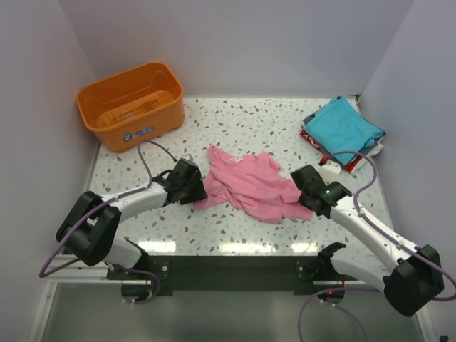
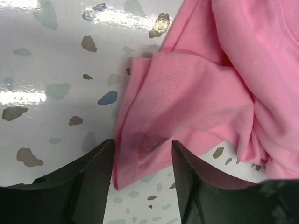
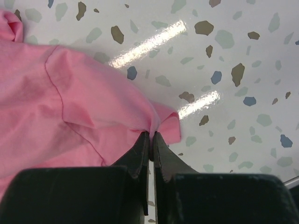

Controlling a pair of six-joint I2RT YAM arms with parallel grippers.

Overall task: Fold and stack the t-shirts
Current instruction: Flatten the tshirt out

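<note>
Right gripper [image 3: 150,136]: jaws pinched together on a fold of the crumpled pink short-sleeved cloth t-shirt [image 1: 246,184]. Left gripper [image 2: 142,156]: jaws spread wide, straddling an edge corner of the same shirt, not clamped. The shirt lies mid-table between both grippers. Folded teal t-shirt [image 1: 345,127], topping a stack, sits at 2 o'clock; rectangular orange plastic basket [image 1: 132,103] at 10 o'clock.
</note>
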